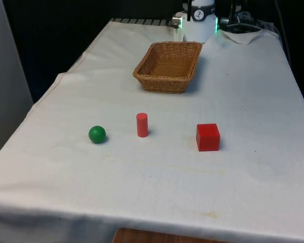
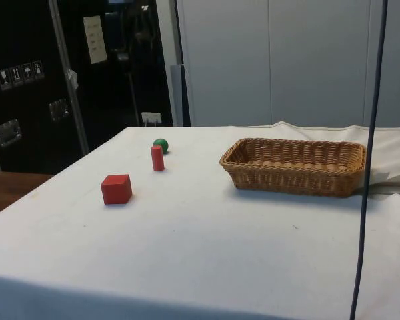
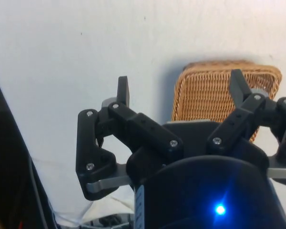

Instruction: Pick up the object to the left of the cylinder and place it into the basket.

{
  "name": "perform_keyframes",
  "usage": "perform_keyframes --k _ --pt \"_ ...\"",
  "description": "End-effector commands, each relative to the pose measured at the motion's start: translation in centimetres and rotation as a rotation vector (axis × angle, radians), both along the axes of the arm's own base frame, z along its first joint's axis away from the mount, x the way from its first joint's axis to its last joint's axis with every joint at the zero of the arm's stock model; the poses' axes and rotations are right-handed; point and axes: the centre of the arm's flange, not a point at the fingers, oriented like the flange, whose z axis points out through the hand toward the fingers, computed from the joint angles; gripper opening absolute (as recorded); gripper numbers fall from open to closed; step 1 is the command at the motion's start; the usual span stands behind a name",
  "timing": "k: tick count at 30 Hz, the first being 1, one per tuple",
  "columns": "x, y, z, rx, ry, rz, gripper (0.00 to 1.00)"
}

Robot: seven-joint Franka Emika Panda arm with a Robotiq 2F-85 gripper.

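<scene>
- Biggest thing first: the basket (image 1: 168, 67) sits at about 12 o'clock from the row of small stuff, well apart from it. It's wide and shallow with sloped woven walls, so a drop from too high could let a round thing bounce or roll up the side and hop out.
- The gripper (image 3: 178, 90) hangs above the cloth near the basket's far end, fingers spread wide with nothing between them. It has the whole table to cross, so any aiming error piles up on the way over.
- The red cube (image 1: 208, 137) is at 3 o'clock from the cylinder. "Left" depends on whose side you take, so grabbing this one instead is the obvious mix-up.
- The red cylinder (image 1: 142, 124) stands upright in the middle of the row. It's tall and thin, so I'd guess a finger clipping it on the way down tips it over.
- The green ball (image 1: 97, 134), the thing to grab as I read it, rests on the cloth at 9 o'clock from the cylinder in the front view, near but not touching. An off-centre pinch probably squirts it out and it rolls off toward the table edge.
</scene>
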Motion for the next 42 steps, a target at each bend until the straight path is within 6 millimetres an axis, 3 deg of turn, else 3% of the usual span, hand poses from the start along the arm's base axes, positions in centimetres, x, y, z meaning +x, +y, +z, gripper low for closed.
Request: perform_keyframes --k 1,12,42 --pt "0.3 0.4 -0.2 0.003 -0.009 -0.003 1.00" --pt "1.6 1.7 -1.9 -0.012 -0.042 0.004 1.00" --pt "4.7 2.4 -8.1 -0.040 -0.159 0.072 1.00"
